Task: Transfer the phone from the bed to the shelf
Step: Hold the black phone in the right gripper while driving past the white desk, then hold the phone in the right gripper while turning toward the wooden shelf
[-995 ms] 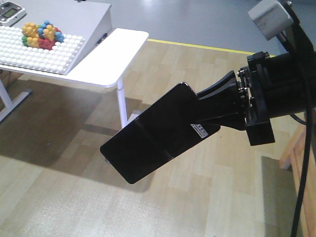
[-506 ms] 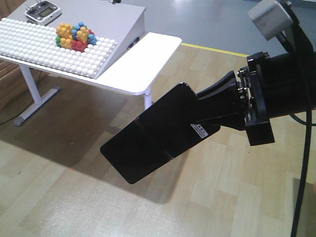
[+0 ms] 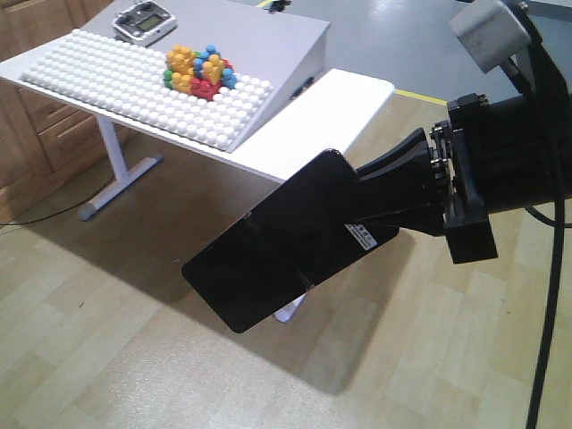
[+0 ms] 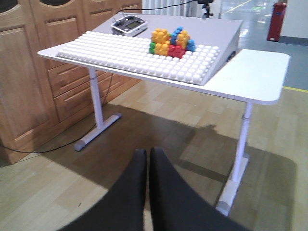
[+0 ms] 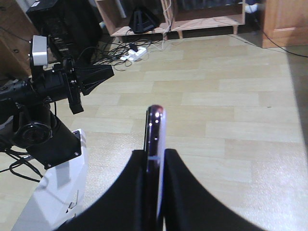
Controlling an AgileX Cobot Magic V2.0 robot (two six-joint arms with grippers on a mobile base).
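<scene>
The phone, a glossy black slab with a small white sticker, hangs above the wooden floor, tilted down to the left. My right gripper is shut on its upper end. In the right wrist view the phone stands edge-on between the two black fingers of the right gripper. My left gripper is shut with nothing in it, pointing at the floor in front of a white table. The left gripper also shows at the far left of the right wrist view. The bed is out of view.
A white table carries a sloped white studded board with a cluster of coloured bricks and a grey device. Brown wooden cabinets stand to its left. Cables and a low open wooden unit lie across the room.
The front view has swung left: the white table and studded board have slid right and down in the frame. The phone stays in the right gripper's grip, unchanged.
</scene>
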